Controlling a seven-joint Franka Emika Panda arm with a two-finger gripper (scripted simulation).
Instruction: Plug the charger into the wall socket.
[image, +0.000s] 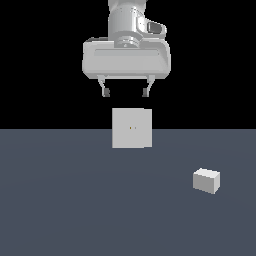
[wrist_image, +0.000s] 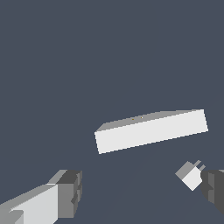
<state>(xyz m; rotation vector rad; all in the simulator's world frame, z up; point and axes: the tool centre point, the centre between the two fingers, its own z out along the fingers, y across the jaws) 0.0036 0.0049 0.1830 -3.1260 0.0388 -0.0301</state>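
The arm's pale grey pincer (image: 125, 92) hangs high in the exterior view, at twelve o'clock of the scene, with its two short dark-tipped fingers (image: 104, 91) pointing down and standing wide apart; nothing is between them. In the wrist view the same pincer (wrist_image: 142, 190) shows one finger (wrist_image: 65, 194) in full and only the edge of the other, with table and the charger showing between them.

Just under the fingertips in the exterior view stands the wall socket, a flat upright light-grey square plate (image: 132, 128) with two tiny dark dots at its centre. Its top edge sits a little below the fingers, not touching them. The wrist view looks down on that plate (wrist_image: 151, 131) edge-on, so it reads as a long pale slab lying between the two fingers and beyond them.

The charger, a small plain off-white rectangular block (image: 206, 180), rests on the table at about four o'clock from the plate, well apart from it and from the pincer. In the wrist view the block (wrist_image: 190, 175) lies just beside the partly seen finger, and two small stubs, which look like prongs, stick out of one end.

The dark slate-blue table (image: 60, 200) carries only these two things, with open room on all sides of both. No container is in view. Above the table's far edge the background is black.
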